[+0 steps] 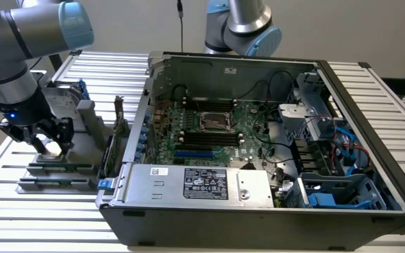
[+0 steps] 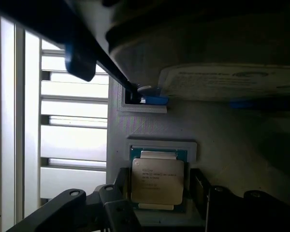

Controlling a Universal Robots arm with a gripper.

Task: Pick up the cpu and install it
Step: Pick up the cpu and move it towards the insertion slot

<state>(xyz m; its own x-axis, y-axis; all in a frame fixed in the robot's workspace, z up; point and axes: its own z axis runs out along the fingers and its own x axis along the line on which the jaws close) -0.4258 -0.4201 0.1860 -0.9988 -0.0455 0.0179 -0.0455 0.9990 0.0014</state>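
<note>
cpu lies in grey holder; fingers spread wide astride it, gripping its two sides.

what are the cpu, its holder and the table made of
The cpu: matte silver-grey top with printed text, looks like metal; the green rim suggests circuit board. Its holder: flat light grey with a raised frame round the chip, probably plastic. The table: pale ribbed slats with a dull sheen, likely aluminium.
</note>
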